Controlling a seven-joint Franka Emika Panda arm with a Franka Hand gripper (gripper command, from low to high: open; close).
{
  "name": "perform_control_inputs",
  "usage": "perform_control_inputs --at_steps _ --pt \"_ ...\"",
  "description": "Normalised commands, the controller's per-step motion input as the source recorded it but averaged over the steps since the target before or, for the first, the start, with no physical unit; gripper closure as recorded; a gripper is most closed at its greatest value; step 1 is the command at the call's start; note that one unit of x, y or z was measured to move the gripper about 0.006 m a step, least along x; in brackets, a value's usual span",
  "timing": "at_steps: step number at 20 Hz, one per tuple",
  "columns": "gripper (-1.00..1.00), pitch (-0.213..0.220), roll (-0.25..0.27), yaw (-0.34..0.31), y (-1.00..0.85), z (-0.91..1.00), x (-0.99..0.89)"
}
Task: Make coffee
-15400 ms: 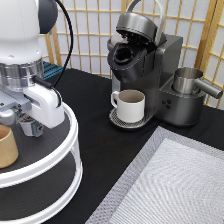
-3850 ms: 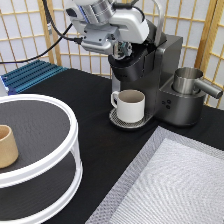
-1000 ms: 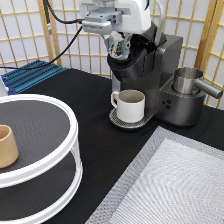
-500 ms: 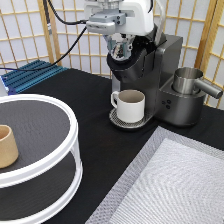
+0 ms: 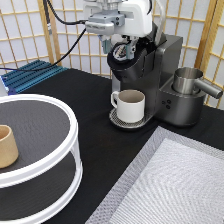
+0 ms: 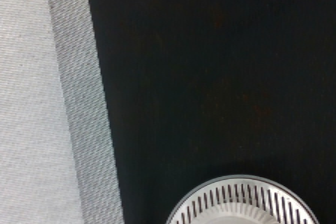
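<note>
My gripper [image 5: 120, 49] hangs at the open brew chamber on top of the dark coffee machine [image 5: 162, 65], at the exterior view's top centre. It is open and has let go of the coffee [image 5: 121, 52], a small round white-rimmed pod with a dark top, right at the chamber's mouth. The machine's lid stands raised behind the hand. Below, a white handled mug [image 5: 131, 105] sits on the machine's round drip tray [image 5: 116, 120]. The wrist view shows only black table cloth, a strip of grey mat [image 6: 45, 110] and the slotted drip tray [image 6: 240, 200].
A white two-tier turntable [image 5: 74, 137] fills the exterior view's lower left, with a tan handleless cup [image 5: 6, 146] on its upper level. A metal jug [image 5: 187, 80] stands on the machine's right side. A grey mat [image 5: 170, 185] covers the bottom right. A blue rack [image 5: 32, 75] lies at far left.
Over the last few seconds my gripper has risen and moved across with the pod to the brew chamber. The mug and the tan cup have not moved.
</note>
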Motion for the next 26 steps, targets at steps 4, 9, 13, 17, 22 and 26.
perform_control_inputs --at_steps 4,9,13,17,22,26 --pt "-1.0 0.017 0.046 0.0 -0.63 0.4 -0.31" --pt "-1.0 0.001 0.0 0.001 0.41 1.0 -0.34" --pt "-1.0 0.069 0.0 0.002 0.87 1.0 0.11" --pt "-1.0 0.147 -0.011 0.0 0.93 1.0 0.45" --pt "-1.0 0.2 -0.055 0.0 0.8 0.75 0.56" --pt "-1.0 0.234 -0.076 -0.006 0.3 0.34 0.73"
